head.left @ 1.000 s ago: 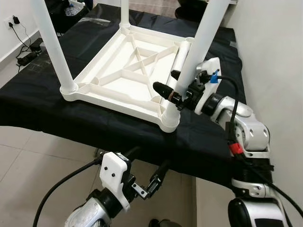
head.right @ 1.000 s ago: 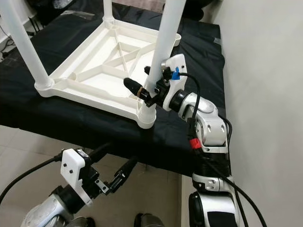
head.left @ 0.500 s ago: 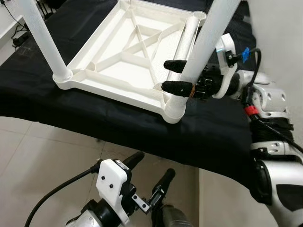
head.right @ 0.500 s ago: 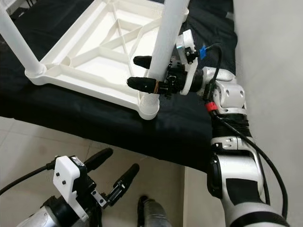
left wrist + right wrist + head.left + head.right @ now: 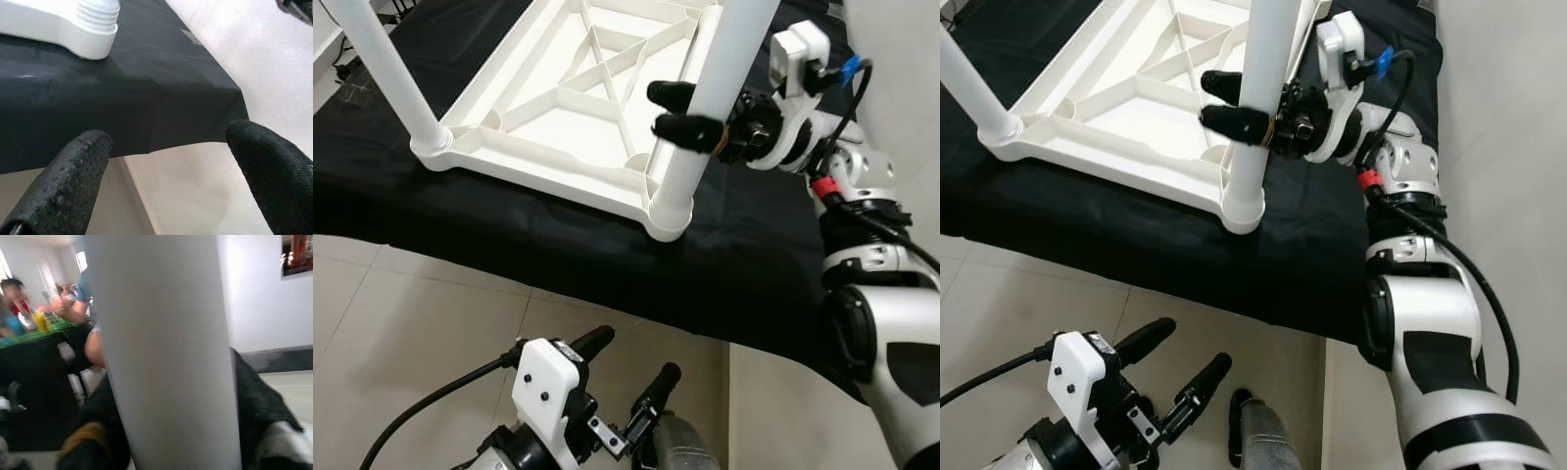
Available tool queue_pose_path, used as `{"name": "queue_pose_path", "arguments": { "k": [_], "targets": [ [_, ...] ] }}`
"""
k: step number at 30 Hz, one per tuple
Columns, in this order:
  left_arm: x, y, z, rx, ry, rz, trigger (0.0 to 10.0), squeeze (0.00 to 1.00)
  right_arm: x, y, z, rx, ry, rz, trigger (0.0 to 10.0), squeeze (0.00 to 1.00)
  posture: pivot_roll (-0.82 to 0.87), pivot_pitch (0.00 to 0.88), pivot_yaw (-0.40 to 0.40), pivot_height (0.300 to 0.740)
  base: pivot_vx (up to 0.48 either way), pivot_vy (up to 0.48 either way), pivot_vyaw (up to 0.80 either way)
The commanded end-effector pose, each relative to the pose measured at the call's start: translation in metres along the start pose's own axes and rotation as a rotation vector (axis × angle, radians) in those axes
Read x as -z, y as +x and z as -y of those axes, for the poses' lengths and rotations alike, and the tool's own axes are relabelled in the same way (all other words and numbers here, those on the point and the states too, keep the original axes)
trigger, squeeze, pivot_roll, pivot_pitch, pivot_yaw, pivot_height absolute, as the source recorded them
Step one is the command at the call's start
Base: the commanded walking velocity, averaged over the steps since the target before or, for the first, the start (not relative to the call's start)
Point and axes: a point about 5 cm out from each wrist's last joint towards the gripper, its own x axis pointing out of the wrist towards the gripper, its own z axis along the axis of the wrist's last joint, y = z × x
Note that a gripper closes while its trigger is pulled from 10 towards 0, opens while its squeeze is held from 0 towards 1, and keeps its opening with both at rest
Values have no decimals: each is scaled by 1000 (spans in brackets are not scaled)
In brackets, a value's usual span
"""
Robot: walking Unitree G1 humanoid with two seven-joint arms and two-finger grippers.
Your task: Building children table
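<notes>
**A:** What's on the bench?

**B:** One white plastic table top [image 5: 570, 108], lying upside down on a black cloth [image 5: 460, 211], ribs facing up. I count three legs standing in its corners: one at the near left [image 5: 386, 69], one at the near right [image 5: 700, 108], one at the far left.

**A:** And the arms?

**B:** Two of them. The right gripper [image 5: 690, 110] is up at the near-right leg, well above its socket, with one black finger on each side of the white tube. The right wrist view has that tube squeezed between both fingers [image 5: 259, 416], so it's clamped on the leg.

**A:** The other one?

**B:** The left gripper [image 5: 625, 370] hangs low, on the near side of the cloth's edge, over the tiled floor [image 5: 421, 323]. Its two fingers [image 5: 73, 176] are spread apart with nothing between them. Past them its wrist camera catches the threaded corner socket [image 5: 95, 24] of the table top resting on the cloth.

**A:** Anybody around?

**B:** Blurred people [image 5: 29, 298] at a far table in the right wrist view; I can't count them reliably.
</notes>
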Motion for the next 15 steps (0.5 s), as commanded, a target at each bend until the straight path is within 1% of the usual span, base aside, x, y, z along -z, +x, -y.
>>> {"name": "queue_pose_path", "arguments": {
  "k": [1,4,5,6,7,8,9,10,11,14,15],
  "targets": [
    [1,-2,1,5,-7,-16,10000,0,-8,-3,-1,-22,-3,47,0,0,123,328,-69,740,0,0,0],
    [1,-1,1,5,-6,-17,10000,0,-9,-5,0,-16,-6,48,0,0,123,328,-69,740,0,0,0],
    [1,1,-1,7,-2,-18,10000,0,-11,-8,0,-7,-26,25,0,0,107,311,-64,740,0,0,0],
    [1,1,-1,7,-2,-18,10000,0,-11,-8,0,-7,-26,25,0,0,107,311,-64,740,0,0,0],
    [3,4,-4,9,3,-17,10000,0,-11,-11,0,27,-69,-28,0,0,72,284,-78,740,0,0,0],
    [3,4,-4,9,3,-17,10000,0,-11,-11,0,27,-69,-28,0,0,72,284,-78,740,0,0,0],
    [6,7,-7,9,8,-11,10000,0,-3,-15,0,176,-65,-137,0,0,41,261,-111,740,0,0,0],
    [8,10,-9,8,11,-7,10000,0,3,-18,-1,291,-67,-214,0,0,34,253,-120,740,0,0,0],
    [11,13,-11,5,13,-3,10000,0,21,-24,-14,389,-84,-325,0,0,12,221,-152,740,0,0,0],
    [11,13,-11,5,13,-3,10000,0,21,-24,-14,389,-84,-325,0,0,12,221,-152,740,0,0,0],
    [13,16,-15,-1,20,3,10000,0,51,-22,-36,569,-56,-385,0,0,8,203,-172,740,0,0,0]
  ]
}}
